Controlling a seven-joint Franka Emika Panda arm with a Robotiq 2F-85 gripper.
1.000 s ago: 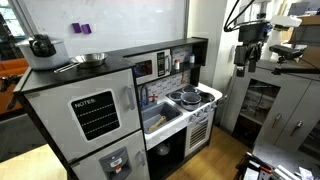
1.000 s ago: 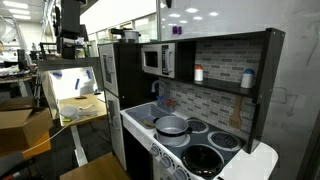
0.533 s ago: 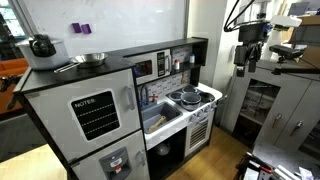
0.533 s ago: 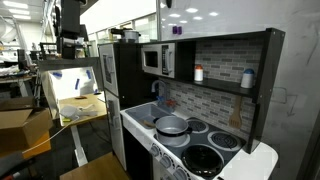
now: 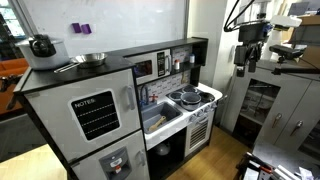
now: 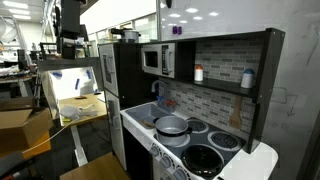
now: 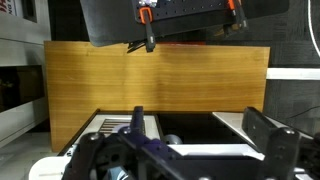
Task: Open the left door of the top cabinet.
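Note:
The top cabinet (image 5: 185,48) is the long black-framed upper unit of the toy kitchen, seen in both exterior views. Its left door (image 5: 143,68) is a small microwave-style door with a dark window, and it stands shut (image 6: 150,60). My gripper (image 5: 244,62) hangs high in the air, well away from the kitchen and touching nothing (image 6: 68,43). In the wrist view the gripper (image 7: 200,135) is open with nothing between its fingers (image 7: 138,124). That view faces a wooden panel (image 7: 155,85), and neither the door nor the cabinet shows in it.
A grey fridge block with a "NOTES" door (image 5: 97,115) stands beside the sink (image 5: 160,116). A pot (image 6: 172,125) sits on the stove. A metal frying pan and a large pot rest on the fridge top. Grey lab cabinets (image 5: 285,110) stand under the arm.

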